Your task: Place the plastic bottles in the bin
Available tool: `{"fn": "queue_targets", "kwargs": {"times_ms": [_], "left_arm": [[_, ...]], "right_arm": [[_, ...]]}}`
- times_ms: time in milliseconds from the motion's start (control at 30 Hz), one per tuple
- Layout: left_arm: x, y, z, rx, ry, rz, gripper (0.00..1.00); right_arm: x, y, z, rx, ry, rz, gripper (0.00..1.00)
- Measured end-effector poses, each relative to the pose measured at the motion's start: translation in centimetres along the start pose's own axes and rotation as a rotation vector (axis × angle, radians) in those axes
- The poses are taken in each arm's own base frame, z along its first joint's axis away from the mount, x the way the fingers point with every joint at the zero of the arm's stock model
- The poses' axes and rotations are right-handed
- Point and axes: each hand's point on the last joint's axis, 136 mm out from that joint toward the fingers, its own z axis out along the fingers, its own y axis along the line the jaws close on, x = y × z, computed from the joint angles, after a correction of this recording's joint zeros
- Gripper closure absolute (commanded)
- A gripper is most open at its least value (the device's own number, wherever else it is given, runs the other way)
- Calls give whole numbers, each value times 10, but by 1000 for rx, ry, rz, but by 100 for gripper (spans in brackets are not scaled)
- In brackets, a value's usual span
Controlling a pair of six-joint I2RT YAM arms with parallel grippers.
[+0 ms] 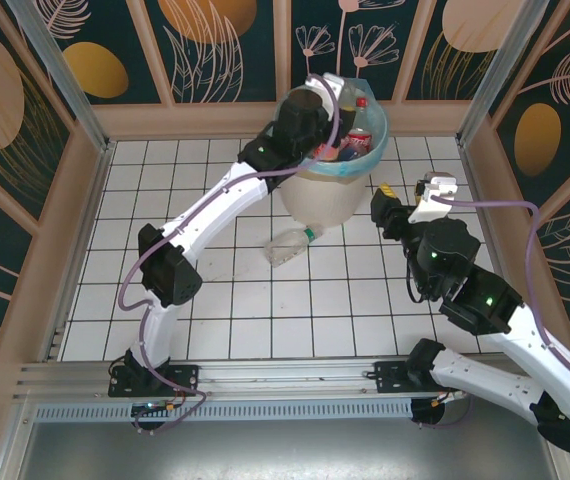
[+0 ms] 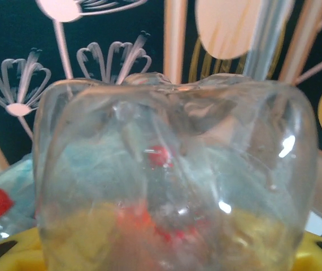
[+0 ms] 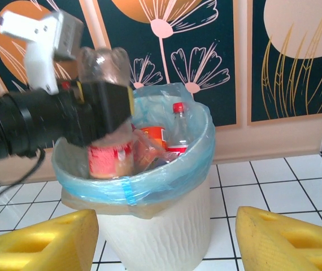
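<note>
The cream-white bin with its blue-green liner stands at the back of the tiled floor, with several bottles inside. My left gripper hangs over the bin's left rim, shut on a clear bottle with a red label, base up and neck down in the bin. The left wrist view looks through that bottle's base. Another clear bottle with a green cap lies on the tiles in front of the bin. My right gripper is open just right of the bin, its yellow fingers empty.
Wooden walls with dark floral panels close in the floor on three sides. White tiles stretch between the bin and the arm bases. The left arm reaches diagonally across the left half.
</note>
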Motion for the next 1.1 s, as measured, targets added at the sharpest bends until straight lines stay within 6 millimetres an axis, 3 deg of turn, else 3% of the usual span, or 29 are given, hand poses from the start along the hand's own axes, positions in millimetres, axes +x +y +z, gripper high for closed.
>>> {"fn": "queue_targets", "kwargs": {"times_ms": [133, 300, 467, 667, 900, 1100], "left_arm": [[-35, 41, -9, -105, -69, -109, 45], [-36, 75, -16, -239, -80, -133, 39], [-19, 81, -18, -299, -25, -138, 25], [-7, 68, -10, -229, 15, -172, 12], [-5, 64, -10, -206, 25, -181, 18], [-18, 88, -20, -338, -12, -163, 25]], "right_arm": [[1, 0, 0, 0, 1, -1, 34], [7, 1, 3, 3, 13, -12, 33], [10, 3, 5, 2, 22, -21, 33], [16, 7, 10, -1, 40, -36, 32], [16, 9, 11, -7, 43, -36, 32], [17, 10, 11, -14, 46, -37, 32]]}}
